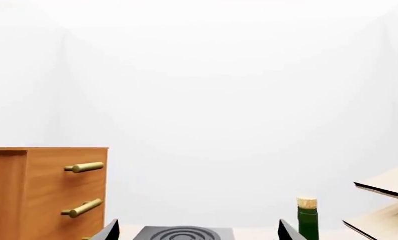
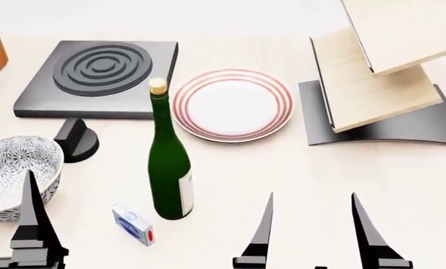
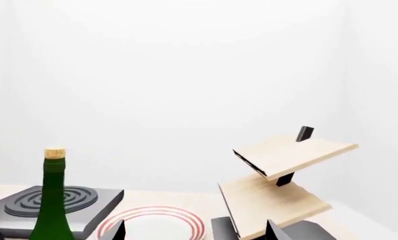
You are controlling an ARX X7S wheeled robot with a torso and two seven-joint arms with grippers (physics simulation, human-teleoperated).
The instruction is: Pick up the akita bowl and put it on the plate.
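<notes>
Left gripper (image 2: 10, 224) hangs at the near left with only one finger clearly in the head view, so I cannot tell how its jaws stand; it looks best placed to descend on the akita bowl (image 2: 17, 171), a deep white bowl with dense grey-blue florals, just beside it at the table's left edge; pinching one wall of the rim should suit; the plate (image 2: 233, 104), white with red rings, lies beyond the green bottle (image 2: 168, 162); right gripper (image 2: 312, 235) waits with jaws apart, empty.
</notes>
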